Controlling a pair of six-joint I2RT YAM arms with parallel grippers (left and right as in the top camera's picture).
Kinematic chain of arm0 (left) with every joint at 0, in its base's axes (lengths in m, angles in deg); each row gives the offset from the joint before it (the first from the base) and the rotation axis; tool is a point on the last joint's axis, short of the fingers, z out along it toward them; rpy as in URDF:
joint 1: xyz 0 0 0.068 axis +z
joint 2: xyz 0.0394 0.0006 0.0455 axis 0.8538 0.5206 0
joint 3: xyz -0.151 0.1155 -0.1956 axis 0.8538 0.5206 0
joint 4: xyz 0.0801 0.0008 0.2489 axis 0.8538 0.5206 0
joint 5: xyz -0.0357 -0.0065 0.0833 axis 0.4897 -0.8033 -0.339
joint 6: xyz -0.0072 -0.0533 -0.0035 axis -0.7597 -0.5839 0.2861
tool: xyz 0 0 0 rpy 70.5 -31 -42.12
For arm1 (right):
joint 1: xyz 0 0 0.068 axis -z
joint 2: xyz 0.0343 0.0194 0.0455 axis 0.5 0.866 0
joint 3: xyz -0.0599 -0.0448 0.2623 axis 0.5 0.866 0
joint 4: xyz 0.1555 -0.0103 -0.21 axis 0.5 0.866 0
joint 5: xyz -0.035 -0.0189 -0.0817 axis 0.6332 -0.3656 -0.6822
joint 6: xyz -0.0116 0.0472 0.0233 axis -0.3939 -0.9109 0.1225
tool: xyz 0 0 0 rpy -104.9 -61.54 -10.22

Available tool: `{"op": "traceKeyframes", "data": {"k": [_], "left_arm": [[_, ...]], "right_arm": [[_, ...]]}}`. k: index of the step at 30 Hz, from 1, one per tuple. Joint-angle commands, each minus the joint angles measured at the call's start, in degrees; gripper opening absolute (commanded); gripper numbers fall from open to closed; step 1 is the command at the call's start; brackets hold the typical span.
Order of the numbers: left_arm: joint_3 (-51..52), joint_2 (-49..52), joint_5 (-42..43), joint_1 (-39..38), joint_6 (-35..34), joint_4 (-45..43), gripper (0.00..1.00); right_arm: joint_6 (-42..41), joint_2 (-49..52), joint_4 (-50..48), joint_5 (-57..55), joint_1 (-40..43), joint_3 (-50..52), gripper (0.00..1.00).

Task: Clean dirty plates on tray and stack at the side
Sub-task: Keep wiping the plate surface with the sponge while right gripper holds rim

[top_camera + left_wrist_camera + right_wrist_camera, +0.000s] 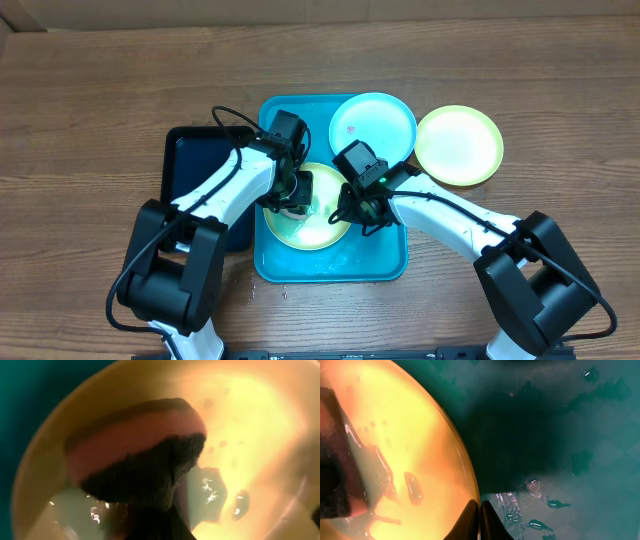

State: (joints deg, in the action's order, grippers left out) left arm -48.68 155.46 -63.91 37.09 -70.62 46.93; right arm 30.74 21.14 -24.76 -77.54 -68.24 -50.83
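A pale yellow-green plate lies wet on the turquoise tray. My left gripper is shut on a pink sponge with a dark scouring side, and the sponge is pressed onto this plate. My right gripper is shut on the plate's right rim, one finger on each side of it. A light blue plate with red specks rests at the tray's upper right corner. Another yellow-green plate sits on the table to the right of the tray.
A narrower black tray lies left of the turquoise one, under my left arm. Water drops dot the tray floor beside the plate. Bare wooden table surrounds everything.
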Motion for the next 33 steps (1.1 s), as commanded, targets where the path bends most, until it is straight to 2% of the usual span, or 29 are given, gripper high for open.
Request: {"op": "traceKeyframes", "data": {"k": [1, 6, 11, 14, 20, 24, 33], "left_arm": [[0.83, 2.71, 12.13, -0.39, 2.97, -1.53, 0.04], [-1.92, 2.23, 17.18, 0.17, 5.86, -0.74, 0.04], [-8.11, 0.15, 16.11, 1.68, 6.71, 6.05, 0.04], [-10.99, -1.84, 12.63, 2.14, 6.62, 9.92, 0.04], [-9.62, -1.99, 2.40, 2.01, 4.63, 12.41, 0.04], [-6.97, -1.99, -2.99, 2.01, 1.81, 11.76, 0.04], [4.31, -1.99, -2.36, 1.90, 0.11, 2.25, 0.04]], "right_arm": [[0.04, 0.85, -0.39, 0.31, 0.00, 0.26, 0.04], [0.07, 0.85, -0.39, 0.28, 0.00, 0.26, 0.04], [0.07, 0.85, -0.37, 0.31, 0.00, 0.26, 0.04], [0.07, 0.85, -0.39, 0.28, 0.00, 0.26, 0.04], [0.09, 0.85, -0.39, 0.31, 0.00, 0.26, 0.04], [0.26, 0.85, -0.39, 0.28, 0.00, 0.26, 0.04], [0.24, 0.85, -0.42, 0.28, 0.00, 0.26, 0.04]]}}
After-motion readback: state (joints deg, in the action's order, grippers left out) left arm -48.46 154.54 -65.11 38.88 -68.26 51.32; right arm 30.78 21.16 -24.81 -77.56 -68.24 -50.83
